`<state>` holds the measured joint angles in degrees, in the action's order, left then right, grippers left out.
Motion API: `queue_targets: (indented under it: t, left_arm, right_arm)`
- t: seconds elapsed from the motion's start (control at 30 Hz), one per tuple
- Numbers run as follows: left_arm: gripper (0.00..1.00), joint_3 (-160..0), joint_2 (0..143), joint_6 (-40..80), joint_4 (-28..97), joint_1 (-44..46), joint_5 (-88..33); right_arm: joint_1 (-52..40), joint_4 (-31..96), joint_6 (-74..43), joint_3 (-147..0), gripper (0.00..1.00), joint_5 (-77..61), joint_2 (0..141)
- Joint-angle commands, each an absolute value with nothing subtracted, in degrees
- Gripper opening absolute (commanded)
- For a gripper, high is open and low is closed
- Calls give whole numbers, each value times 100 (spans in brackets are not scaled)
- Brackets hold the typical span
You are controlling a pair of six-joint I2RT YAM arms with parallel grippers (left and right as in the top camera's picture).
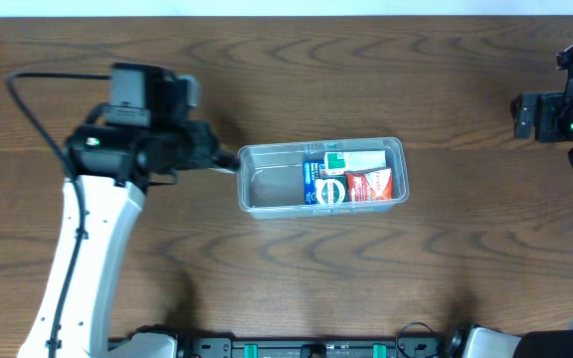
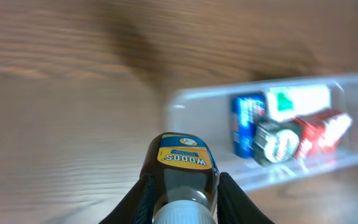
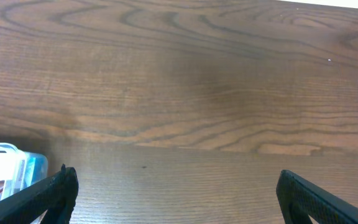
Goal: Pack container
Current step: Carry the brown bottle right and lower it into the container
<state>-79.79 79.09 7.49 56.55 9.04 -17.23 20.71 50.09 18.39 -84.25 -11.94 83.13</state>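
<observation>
The container is a clear shallow tub at mid-table. Its right half holds a blue packet, a green-and-white packet and a red packet; its left half is bare. My left gripper hovers just off the tub's left end. In the left wrist view this gripper is shut on a dark bottle with a yellow-blue label and white cap. The tub lies ahead, slightly right. My right gripper stands open far to the right, its fingers wide apart over bare wood.
A black cable loops behind the left arm. Only a corner of the tub shows at the right wrist view's left edge. The table's far edge runs along the top.
</observation>
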Motion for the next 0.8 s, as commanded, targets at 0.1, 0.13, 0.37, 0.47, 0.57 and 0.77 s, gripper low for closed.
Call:
queue_targets:
  t: [0.1,0.13,0.37,0.47,0.57,0.77]
  left_arm:
    - [27,-8097,7881,777,5487,1929,-1813]
    - [28,-8097,7894,777,5446,2051,-1675]
    - [28,-8090,8243,777,5304,2530,-829]
    - [28,-8090,8595,766,5236,2622,-805]
    - [28,-8090,9008,755,5177,2652,-805]
    - [28,-8090,9640,755,5109,2650,-805]
  right_arm:
    - [2134,5030,1761,-8468,99,-1221,8333]
    - [2134,5037,1761,-8468,99,-1221,8333]
    - [2137,5037,1761,-8468,99,-1221,8333]
    - [2137,5037,1761,-8468,99,-1221,8333]
    - [2137,5037,1761,-8468,99,-1221,8331]
    - [2137,5037,1761,-8468,99,-1221,8333]
